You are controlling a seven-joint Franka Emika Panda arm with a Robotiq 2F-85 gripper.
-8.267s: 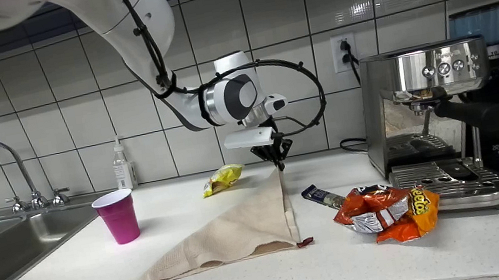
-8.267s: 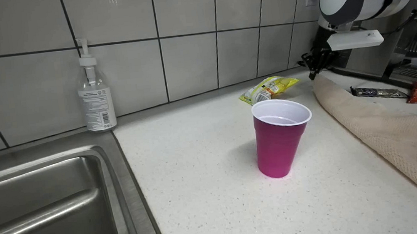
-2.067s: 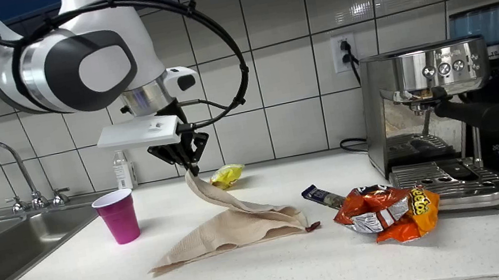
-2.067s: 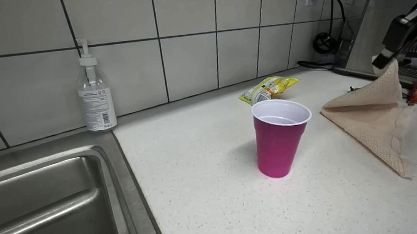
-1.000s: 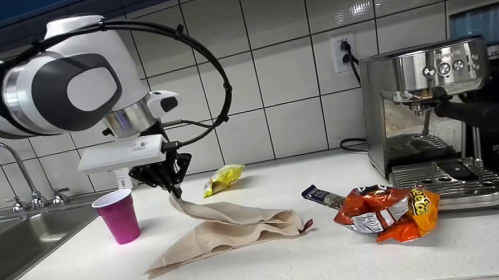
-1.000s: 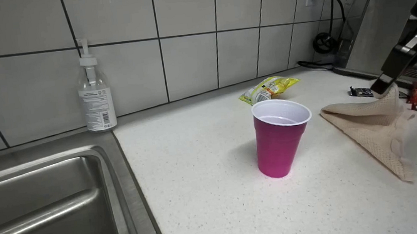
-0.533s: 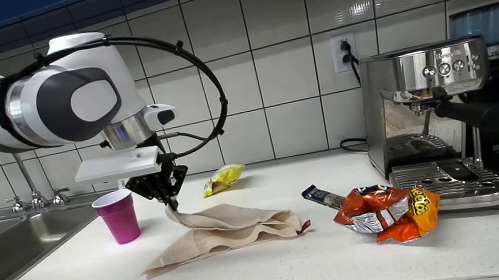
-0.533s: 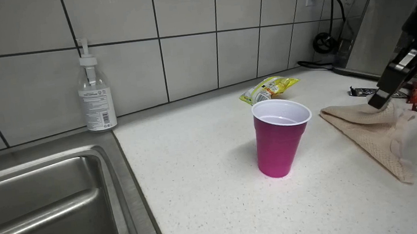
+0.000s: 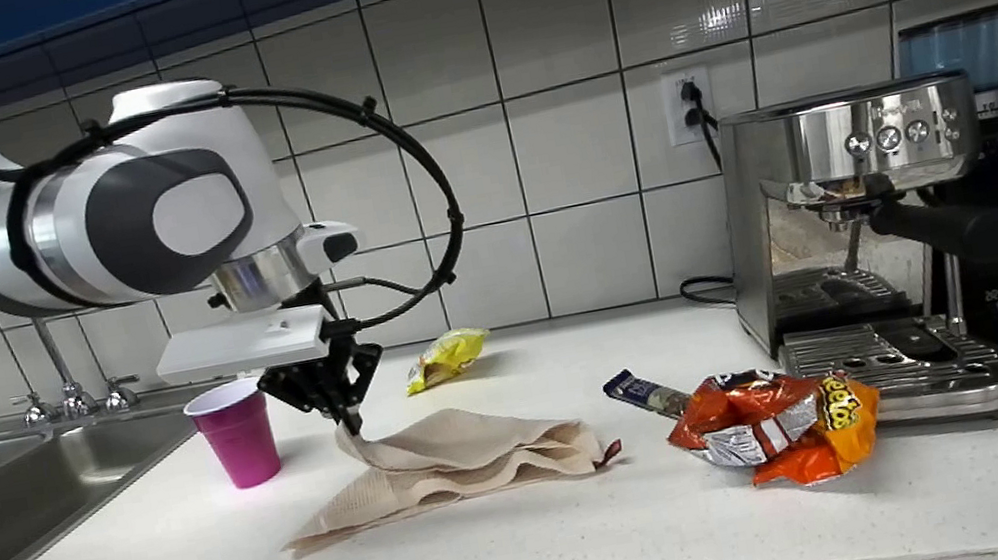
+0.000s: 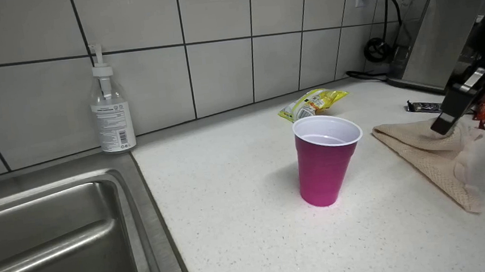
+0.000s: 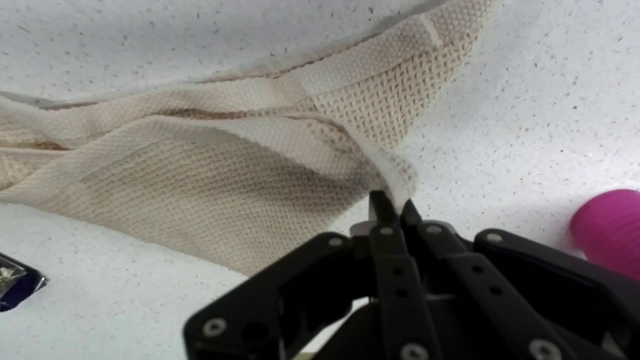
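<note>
Nearby stands a magenta cup (image 9: 241, 441), apart from the cloth (image 9: 460, 441).

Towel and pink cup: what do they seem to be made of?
Towel: woven cloth, probably cotton, matt; a coarse weave and soft folds show. Pink cup: likely plastic, smooth with a faint sheen, judging by its rounded white rim and stepped side.

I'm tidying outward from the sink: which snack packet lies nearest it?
The yellow packet, close to the tiled wall; the dark blue packet and the orange packet lie farther off, toward the coffee machine.
</note>
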